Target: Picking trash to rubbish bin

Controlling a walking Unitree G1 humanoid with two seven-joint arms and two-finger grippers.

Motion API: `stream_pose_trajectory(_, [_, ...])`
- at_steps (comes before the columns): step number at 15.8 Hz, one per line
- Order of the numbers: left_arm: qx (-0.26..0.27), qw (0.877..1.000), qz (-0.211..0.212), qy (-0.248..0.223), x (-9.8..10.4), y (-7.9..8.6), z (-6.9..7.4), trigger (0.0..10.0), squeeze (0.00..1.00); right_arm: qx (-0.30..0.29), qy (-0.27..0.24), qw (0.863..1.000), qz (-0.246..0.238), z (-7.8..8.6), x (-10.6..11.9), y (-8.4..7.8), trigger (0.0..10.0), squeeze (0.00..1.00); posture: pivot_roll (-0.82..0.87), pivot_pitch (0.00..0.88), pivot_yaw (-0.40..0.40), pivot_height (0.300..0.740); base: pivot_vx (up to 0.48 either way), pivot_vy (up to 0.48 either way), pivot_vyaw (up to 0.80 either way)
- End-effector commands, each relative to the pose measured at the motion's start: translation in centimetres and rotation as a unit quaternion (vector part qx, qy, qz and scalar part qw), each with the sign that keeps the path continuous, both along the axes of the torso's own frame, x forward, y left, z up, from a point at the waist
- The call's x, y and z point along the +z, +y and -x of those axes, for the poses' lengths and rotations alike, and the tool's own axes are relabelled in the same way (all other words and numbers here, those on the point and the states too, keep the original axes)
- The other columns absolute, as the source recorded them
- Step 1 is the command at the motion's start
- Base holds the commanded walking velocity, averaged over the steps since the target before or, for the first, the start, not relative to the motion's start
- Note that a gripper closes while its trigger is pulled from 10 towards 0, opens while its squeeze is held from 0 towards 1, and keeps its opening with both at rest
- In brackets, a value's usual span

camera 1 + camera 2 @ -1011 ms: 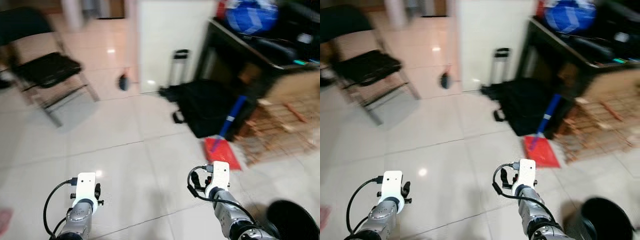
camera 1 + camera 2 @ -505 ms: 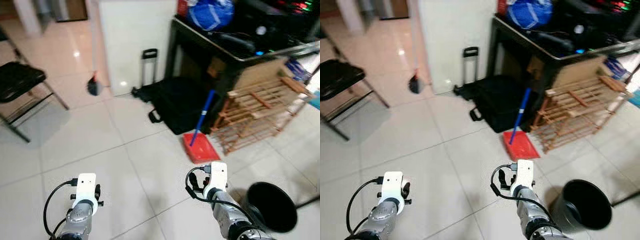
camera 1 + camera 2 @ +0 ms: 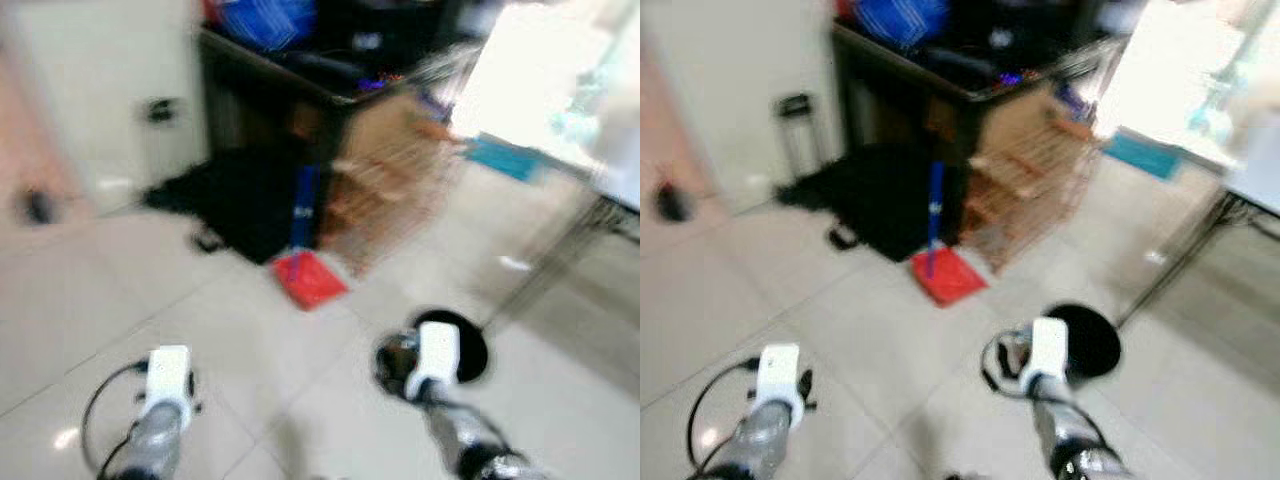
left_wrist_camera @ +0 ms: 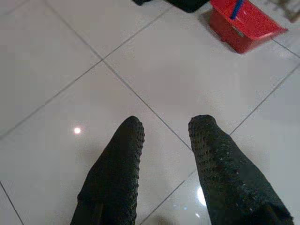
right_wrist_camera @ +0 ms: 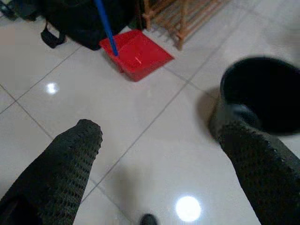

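- head views are blurred; we can barely make out the shelves behind the red dustpan [image 5: 138, 58].
- our left end effector [image 4: 166, 129] hangs narrowly parted over floor tiles.
- our right end effector [image 5: 161, 136] is spread wide beside the black bin [image 5: 260, 96].

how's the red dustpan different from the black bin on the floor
The red dustpan is flat and wedge-shaped, with a blue handle rising from it; the black bin is round and deep, with no handle to be seen. The dustpan sits close to the black bag and wooden rack; the bin stands apart on open tiles. Both rest on the pale floor.
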State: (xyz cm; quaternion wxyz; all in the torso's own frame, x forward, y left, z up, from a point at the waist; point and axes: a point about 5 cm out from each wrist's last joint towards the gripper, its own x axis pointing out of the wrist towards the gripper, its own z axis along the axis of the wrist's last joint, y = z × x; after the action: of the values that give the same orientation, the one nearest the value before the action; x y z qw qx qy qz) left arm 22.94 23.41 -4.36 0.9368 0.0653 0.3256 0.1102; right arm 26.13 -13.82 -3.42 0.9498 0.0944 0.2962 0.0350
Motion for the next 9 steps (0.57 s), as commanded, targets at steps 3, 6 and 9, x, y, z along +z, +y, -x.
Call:
stream_pose_trajectory(3, [0.002, 1.0, 0.002, -0.002, 0.03, -0.41, -0.21, 10.0, 0.0, 0.001, 0.0, 1.0, 0.008, -0.15, 0.1, -0.55, 10.0, 0.0, 0.04, 0.034, -0.063, 0.74, 0.0, 0.0, -0.8])
stream_pose_trajectory(6, [0.001, 1.0, 0.001, -0.001, 0.02, -0.38, -0.19, 10.0, 0.0, 0.002, 0.0, 1.0, 0.009, -0.14, 0.09, -0.49, 10.0, 0.0, 0.05, 0.037, -0.064, 0.74, 0.0, 0.0, -0.8])
stream_pose_trajectory(9, [0.002, 1.0, 0.0, 0.0, -0.02, -0.31, -0.11, 10.0, 0.0, 0.002, 0.001, 1.0, 0.008, -0.09, 0.05, -0.47, 10.0, 0.0, 0.05, 0.036, -0.063, 0.74, 0.0, 0.0, -0.8])
